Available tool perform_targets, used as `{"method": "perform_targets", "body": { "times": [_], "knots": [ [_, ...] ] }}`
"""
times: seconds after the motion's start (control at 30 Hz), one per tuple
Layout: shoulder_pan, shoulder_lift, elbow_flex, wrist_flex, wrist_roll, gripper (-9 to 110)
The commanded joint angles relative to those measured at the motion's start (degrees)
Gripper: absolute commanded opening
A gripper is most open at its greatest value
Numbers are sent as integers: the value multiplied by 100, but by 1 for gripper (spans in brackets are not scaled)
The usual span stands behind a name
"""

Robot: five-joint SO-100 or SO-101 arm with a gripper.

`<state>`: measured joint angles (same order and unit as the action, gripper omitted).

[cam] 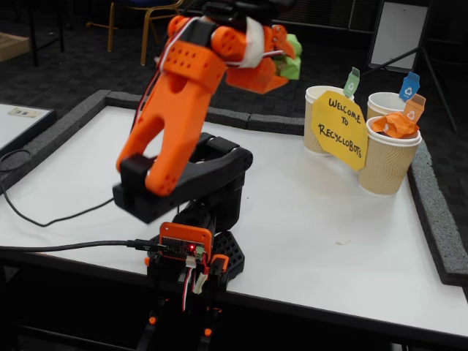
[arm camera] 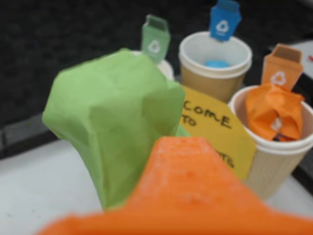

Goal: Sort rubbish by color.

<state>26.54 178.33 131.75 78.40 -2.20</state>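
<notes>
Green paper fills about a quarter of the wrist view: the lime green wad (arm camera: 115, 127) is squeezed tight in the jaws of the orange gripper (cam: 281, 67), and it is up in the air, high over the white counter (cam: 307, 219). In the fixed view you can only see a little bit of green poking out past the arm. The wad is not over any cup; it is off to the left of the cups in the fixed view. Three ribbed paper cups stand close together near the far right corner of the counter. The cup with the green tag (arm camera: 155, 38) is mostly hidden behind the green wad in the wrist view. The cup with the blue tag (arm camera: 224, 19) has the light blue wad (arm camera: 216, 63) lying down inside it. The cup with the orange tag (arm camera: 280, 67) has the orange wad (arm camera: 273, 113) in it, and that wad sticks up over the rim. A yellow sign (cam: 338, 129) with black writing leans in front of the cups and touches them. The black base of the arm (cam: 208, 183) sits at the near edge of the counter.
</notes>
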Motion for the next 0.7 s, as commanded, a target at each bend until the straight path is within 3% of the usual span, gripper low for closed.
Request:
{"method": "perform_targets", "body": {
  "times": [0.0,0.33,0.67],
  "knots": [
    [422,-1318,-888,-571,-114,0],
    [580,-3674,-2285,-1151,-114,0],
    [-167,-5546,-3806,-1178,-114,0]
  ]
}}
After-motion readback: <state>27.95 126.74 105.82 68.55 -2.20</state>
